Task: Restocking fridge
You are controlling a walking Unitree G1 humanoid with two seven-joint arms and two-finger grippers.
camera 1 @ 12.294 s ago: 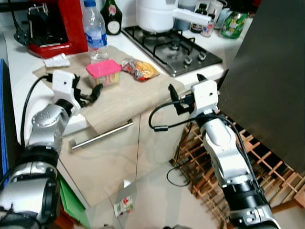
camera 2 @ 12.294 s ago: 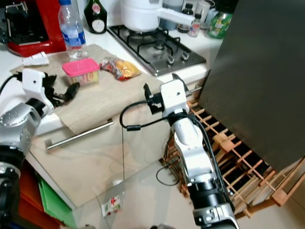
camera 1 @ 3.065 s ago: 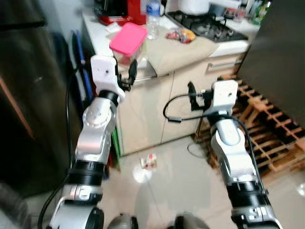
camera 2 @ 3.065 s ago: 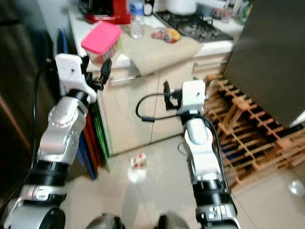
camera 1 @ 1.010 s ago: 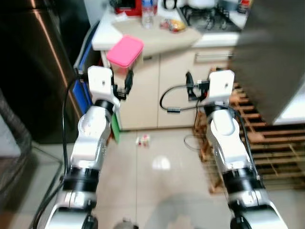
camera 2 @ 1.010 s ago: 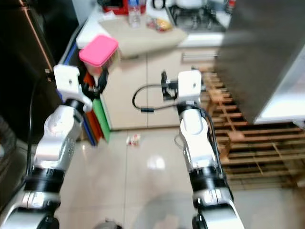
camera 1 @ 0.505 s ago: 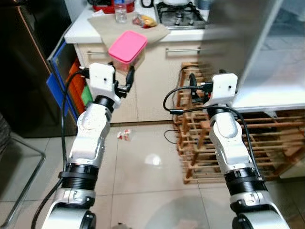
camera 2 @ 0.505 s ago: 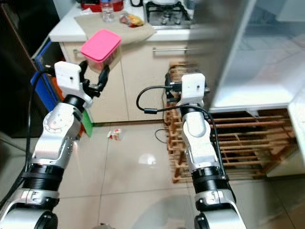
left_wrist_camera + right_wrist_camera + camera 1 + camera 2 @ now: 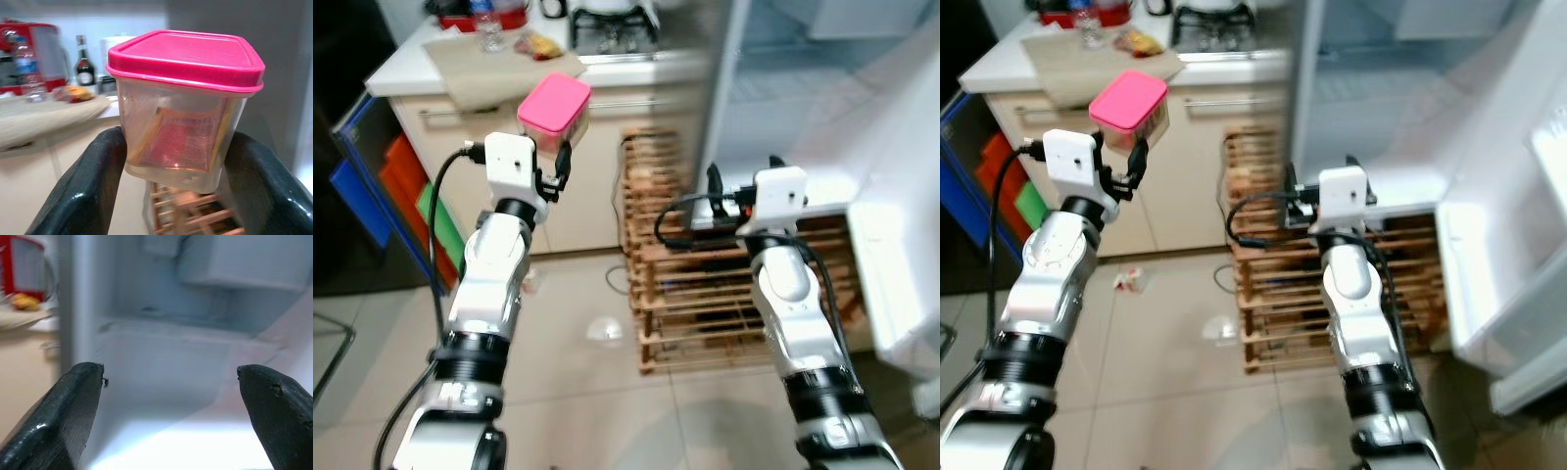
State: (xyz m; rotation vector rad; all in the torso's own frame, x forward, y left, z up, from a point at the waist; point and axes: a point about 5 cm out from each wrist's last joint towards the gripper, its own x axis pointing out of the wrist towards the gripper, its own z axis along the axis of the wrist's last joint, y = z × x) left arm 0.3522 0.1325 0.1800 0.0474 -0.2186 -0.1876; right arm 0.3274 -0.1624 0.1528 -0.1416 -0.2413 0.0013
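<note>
Two claws are raised: the left claw grips the pink-lidded container by its clear sides, high above the floor, while the right claw gapes wide, empty, facing the open fridge. Carried so high, a bump on the fridge's edge could knock the container loose. Half a second ago the table lay ahead; now the fridge interior does.

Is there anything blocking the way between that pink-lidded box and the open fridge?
The fridge's left side wall does. The left claw holds the pink-lidded box up by the counter, and the fridge stands open to its right, its lit shelf bare.
</note>
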